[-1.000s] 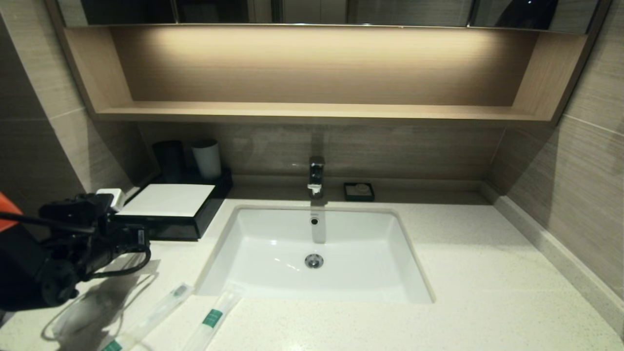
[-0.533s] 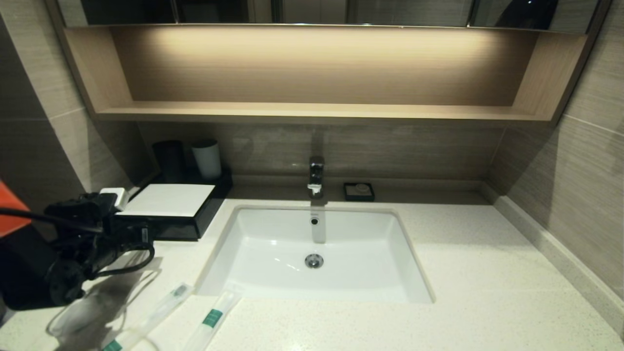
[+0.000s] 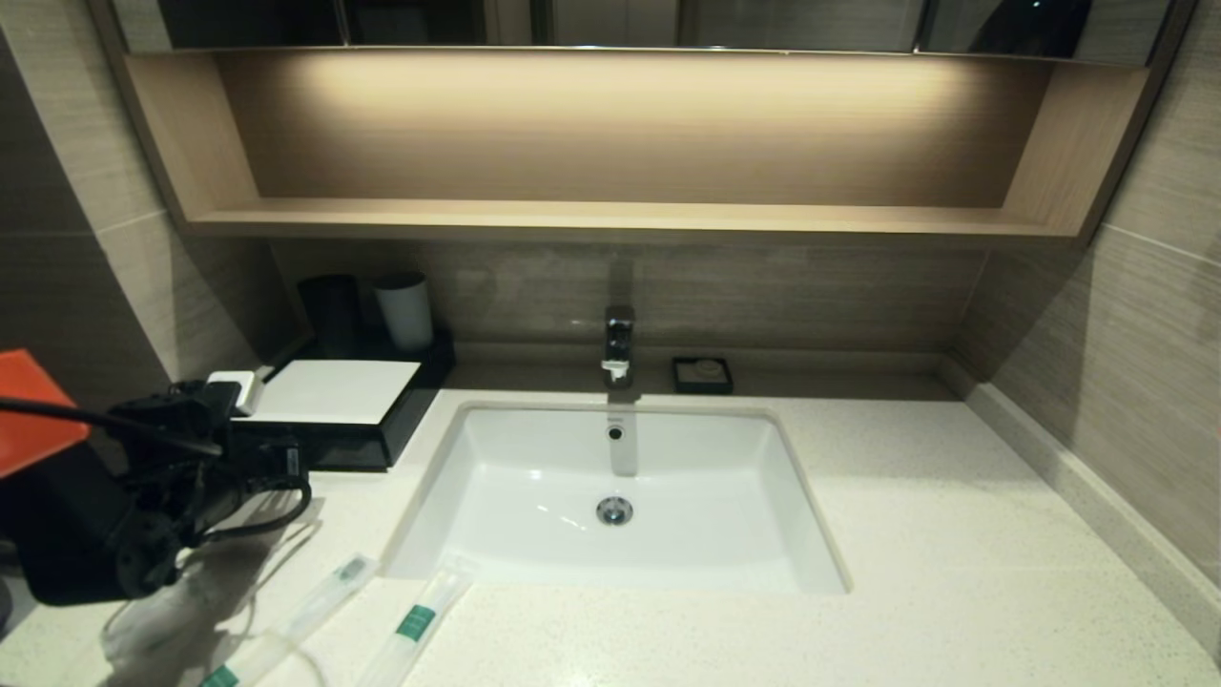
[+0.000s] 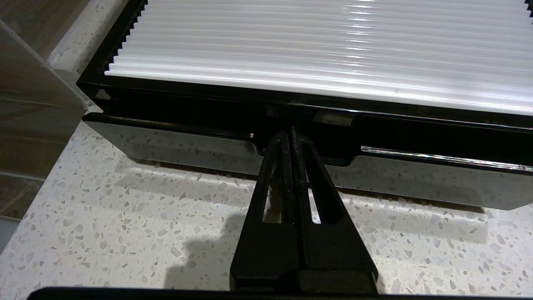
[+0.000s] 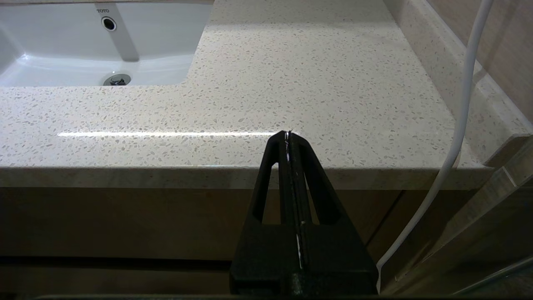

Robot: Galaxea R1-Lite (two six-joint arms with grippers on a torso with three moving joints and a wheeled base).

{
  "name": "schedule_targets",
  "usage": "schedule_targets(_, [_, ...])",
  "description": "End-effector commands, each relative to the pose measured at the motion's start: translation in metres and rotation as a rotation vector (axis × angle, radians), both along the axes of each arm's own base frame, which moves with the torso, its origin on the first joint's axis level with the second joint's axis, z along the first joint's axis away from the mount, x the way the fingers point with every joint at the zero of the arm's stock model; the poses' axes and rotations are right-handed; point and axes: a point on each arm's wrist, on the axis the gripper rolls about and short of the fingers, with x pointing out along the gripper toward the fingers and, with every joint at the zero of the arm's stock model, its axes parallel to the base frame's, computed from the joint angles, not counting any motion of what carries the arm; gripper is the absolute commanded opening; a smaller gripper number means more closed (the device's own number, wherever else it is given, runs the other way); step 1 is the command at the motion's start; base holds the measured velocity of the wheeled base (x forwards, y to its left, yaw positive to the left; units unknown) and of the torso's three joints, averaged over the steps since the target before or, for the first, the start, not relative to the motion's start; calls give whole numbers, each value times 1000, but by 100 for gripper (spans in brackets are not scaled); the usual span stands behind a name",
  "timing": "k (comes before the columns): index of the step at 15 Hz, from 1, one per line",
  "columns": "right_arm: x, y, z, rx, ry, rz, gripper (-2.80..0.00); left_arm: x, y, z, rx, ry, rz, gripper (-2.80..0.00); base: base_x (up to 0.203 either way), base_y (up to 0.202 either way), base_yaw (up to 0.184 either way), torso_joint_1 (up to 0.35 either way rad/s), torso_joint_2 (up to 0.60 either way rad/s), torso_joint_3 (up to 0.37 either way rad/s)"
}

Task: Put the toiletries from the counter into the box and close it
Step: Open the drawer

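The black box (image 3: 405, 415) with its white top panel sits at the back left of the counter (image 3: 954, 534). My left gripper (image 3: 289, 462) is shut and empty. In the left wrist view its tips (image 4: 290, 134) sit in the centre notch of the glossy drawer front (image 4: 175, 146), under the ribbed white top (image 4: 333, 50). Two toothbrush packets with green bands (image 3: 320, 601) (image 3: 416, 620) lie at the counter's front left. The clear pouch (image 3: 157, 625) lies under my left arm, partly in shadow. My right gripper (image 5: 289, 134) is shut, parked before the counter's front right edge.
A white sink (image 3: 534, 458) with a faucet (image 3: 618, 343) takes up the middle. A black tumbler (image 3: 331, 310) and a white cup (image 3: 404, 310) stand behind the box. A small black soap dish (image 3: 702, 374) sits right of the faucet. A lit wooden shelf (image 3: 610, 218) hangs above.
My left arm has moved a little to the right and toward the front of the box. The packets, pouch and box have not moved.
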Motion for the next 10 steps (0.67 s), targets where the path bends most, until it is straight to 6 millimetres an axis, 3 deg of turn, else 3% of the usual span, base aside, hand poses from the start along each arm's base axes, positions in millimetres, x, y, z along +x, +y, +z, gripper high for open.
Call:
schedule_targets(1, [0,0,0,0,2,0,-280,0,0,1,2,-7,1,-280,0,0,0,0,0,0])
schedule_targets(6, [0,0,0,0,2,0,-280,-26,-5,14,0,14,0,-280,0,0,0,0,0,0])
schedule_targets(10, [0,0,0,0,3,0,-280,-56,-11,43,-10,68,-1,-280,0,0,0,0,0,0])
